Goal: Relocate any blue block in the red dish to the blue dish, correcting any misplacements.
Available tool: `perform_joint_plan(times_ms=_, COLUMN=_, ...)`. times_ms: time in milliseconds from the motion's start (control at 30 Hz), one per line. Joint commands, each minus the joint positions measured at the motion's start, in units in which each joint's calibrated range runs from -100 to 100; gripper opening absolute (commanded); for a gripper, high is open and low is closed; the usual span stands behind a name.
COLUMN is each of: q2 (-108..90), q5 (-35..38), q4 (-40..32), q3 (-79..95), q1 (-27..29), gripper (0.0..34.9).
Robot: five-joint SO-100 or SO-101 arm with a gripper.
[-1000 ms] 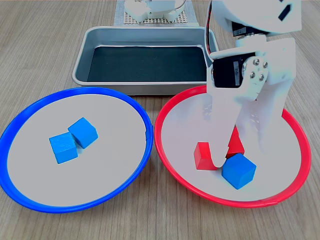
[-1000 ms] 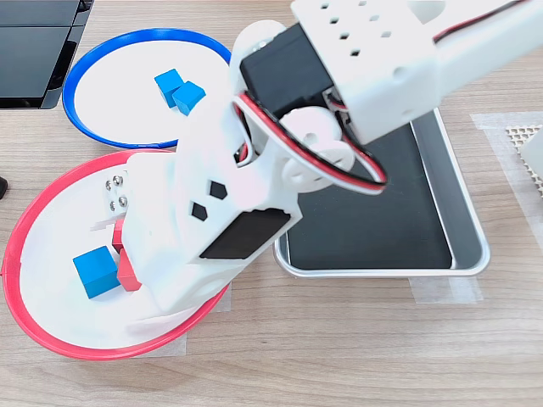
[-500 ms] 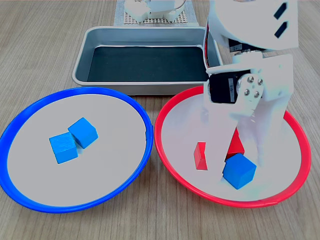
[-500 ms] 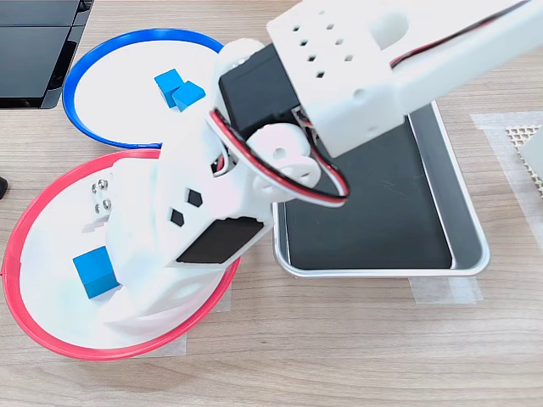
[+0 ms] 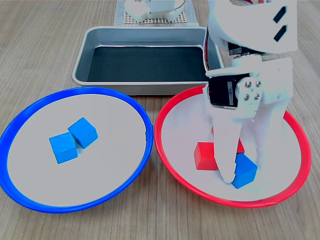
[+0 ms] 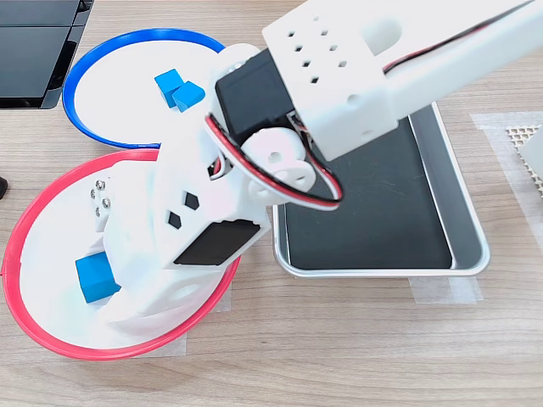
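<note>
Since the earlier frames the white gripper has dropped lower into the round red-rimmed dish, its fingers now straddling the small bright blue cube, spread just wider than it, not yet clamped. The cube sits at about 5 o'clock in the dish beside red cubes, so the low straddle looks like setup for a pinch. The round blue-rimmed dish already holds two blue cubes. A rectangular steel tray sits at 12 o'clock.

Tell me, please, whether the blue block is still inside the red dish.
Yes, inside. In the first exterior view the blue block rests on the red dish floor, with the gripper fingers straddling it.
</note>
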Motion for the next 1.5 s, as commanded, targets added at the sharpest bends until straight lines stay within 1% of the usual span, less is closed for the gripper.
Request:
perform_joint_plan(times_ms=0, q2=-0.2, q5=-0.1, q4=-0.1, q3=-2.2, q1=0.1, gripper=11.6)
perform_joint_plan(times_ms=200, q2=-0.2, q5=0.0, q4=0.0, q3=-2.3, q1=0.0, gripper=2.5)
perform_joint_plan(times_ms=233, q2=-0.3, q5=0.0, q4=0.1, q3=-2.3, q1=0.0, gripper=1.3)
perform_joint_plan(times_ms=300, q2=-0.5, q5=0.2, q4=0.1, q3=-2.2, q1=0.0, gripper=0.2)
perform_joint_plan(times_ms=733, q2=-1.6, q5=0.5, q4=0.9, q3=-2.5, q1=0.0, gripper=0.2)
perform_joint_plan(times_ms=1200, q2=-10.3, q5=2.6, q4=3.3, q3=0.1, q1=-2.2, gripper=0.1)
perform_joint_plan(times_ms=1333, q2=-15.1, q5=4.2, q4=3.7, q3=3.3, q1=-2.6, gripper=0.1)
perform_joint_plan(times_ms=1467, q2=-21.2, q5=7.7, q4=3.4, q3=7.7, q1=-1.4, gripper=0.1)
